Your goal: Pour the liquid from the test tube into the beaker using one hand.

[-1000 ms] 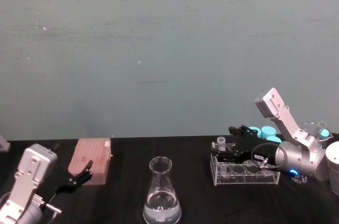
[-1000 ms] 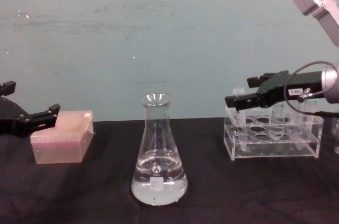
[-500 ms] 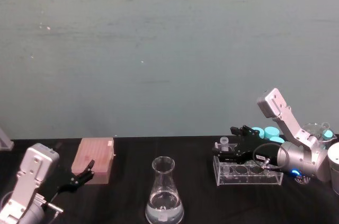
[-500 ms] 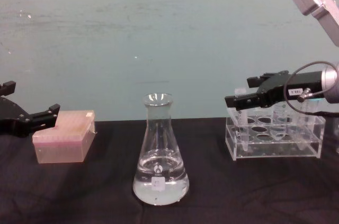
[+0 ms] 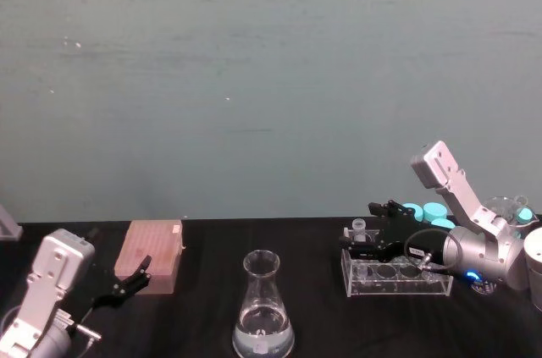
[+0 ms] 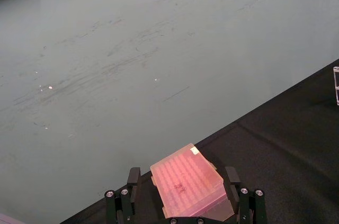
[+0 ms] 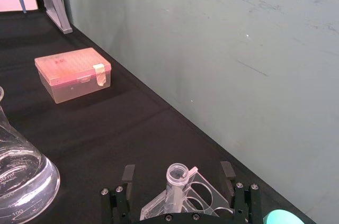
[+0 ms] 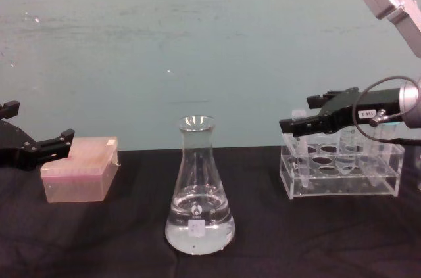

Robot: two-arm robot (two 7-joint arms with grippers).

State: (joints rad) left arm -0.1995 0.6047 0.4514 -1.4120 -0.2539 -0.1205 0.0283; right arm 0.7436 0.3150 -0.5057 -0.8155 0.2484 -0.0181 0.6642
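So we're at the grab stage. The right gripper [image 7: 179, 193] sits spread wide around the test tube [image 7: 176, 180], which stands upright in the near end of the acrylic rack [image 8: 342, 173], fingers not touching it. Next I'd guess: close, lift straight out. The beaker [image 8: 198, 189] waits well off toward the left gripper [image 5: 129, 279], parked spread by the pink box [image 5: 152, 255].

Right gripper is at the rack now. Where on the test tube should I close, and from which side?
Judging by its pose, grip the test tube just under its rim, where it stands above the rack. Come in level from the side away from the flask, as the open right gripper is already straddling it.
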